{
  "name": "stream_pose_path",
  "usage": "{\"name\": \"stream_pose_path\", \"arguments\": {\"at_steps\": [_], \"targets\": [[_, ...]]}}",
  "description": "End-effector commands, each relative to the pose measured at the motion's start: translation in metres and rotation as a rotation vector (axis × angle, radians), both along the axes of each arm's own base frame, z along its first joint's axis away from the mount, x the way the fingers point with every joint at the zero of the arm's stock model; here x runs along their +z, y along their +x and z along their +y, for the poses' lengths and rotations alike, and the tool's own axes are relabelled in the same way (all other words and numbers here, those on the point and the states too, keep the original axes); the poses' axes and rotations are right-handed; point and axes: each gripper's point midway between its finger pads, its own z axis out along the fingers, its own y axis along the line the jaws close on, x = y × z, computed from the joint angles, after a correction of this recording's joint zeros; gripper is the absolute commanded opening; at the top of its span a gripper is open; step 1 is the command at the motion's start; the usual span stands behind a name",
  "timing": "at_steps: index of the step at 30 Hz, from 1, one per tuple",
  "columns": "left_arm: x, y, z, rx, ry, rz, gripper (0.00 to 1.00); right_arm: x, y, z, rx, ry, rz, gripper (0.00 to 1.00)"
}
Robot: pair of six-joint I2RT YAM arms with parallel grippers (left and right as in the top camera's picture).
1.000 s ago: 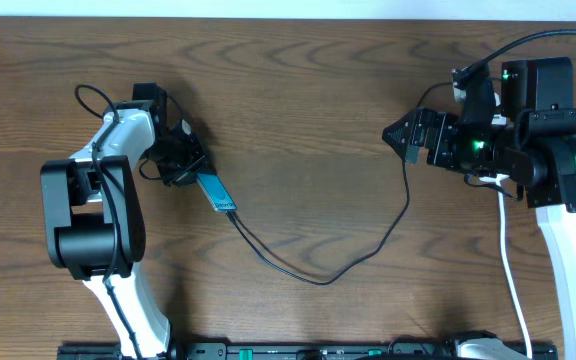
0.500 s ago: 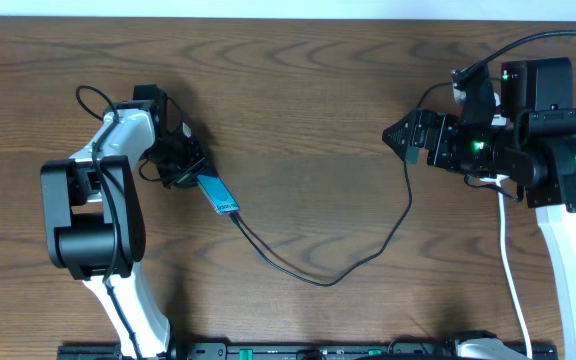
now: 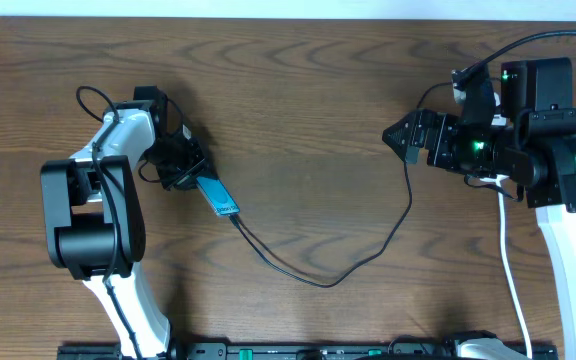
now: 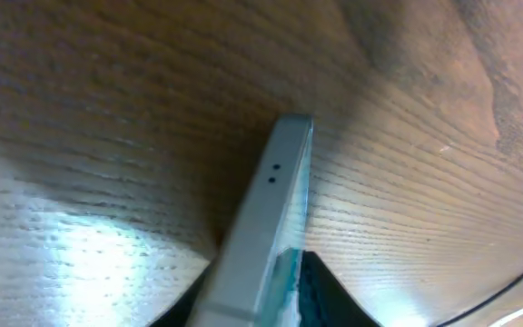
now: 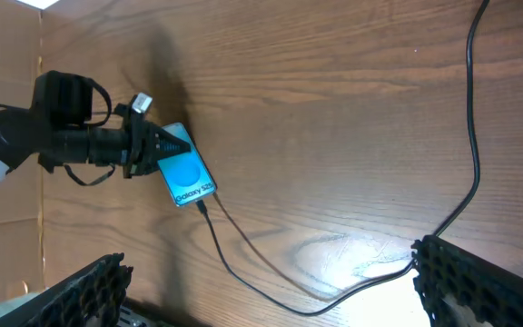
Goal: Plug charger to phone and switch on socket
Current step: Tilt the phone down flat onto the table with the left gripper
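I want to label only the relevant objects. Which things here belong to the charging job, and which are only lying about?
Job:
- phone, held by the left tool
- charger, its tip at the phone's lower end

Not clearly part of it:
- white cord at the right, its ends hidden
- table

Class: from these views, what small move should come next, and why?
Probably open the left gripper and let go of the phone: the charger tip already seems to meet its lower edge, and the right gripper is open, holding nothing.
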Motion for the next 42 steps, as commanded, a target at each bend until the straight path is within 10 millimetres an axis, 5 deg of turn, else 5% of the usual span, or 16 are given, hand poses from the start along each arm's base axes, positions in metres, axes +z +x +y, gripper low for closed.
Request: {"name": "stream_pose_path", "arguments": {"at_steps": [1,16,42], "targets": [[-0.0047,-0.0082,0.0031,-0.018,0.019,0.018,0.32,0.0046,-0.0036,0.0028,0.019,-0.005,-0.018,0.99],[-0.0047,-0.0083,0.0029,-0.019,0.019,0.018,0.4,0.004,-0.0038,0.002,0.017,-0.009,-0.016,0.99],[-0.0064,-0.0095,0.0071,-0.023,0.044,0.023,0.4,0.0037,-0.0039,0.0017,0.016,-0.011,-0.015,0.99]]}}
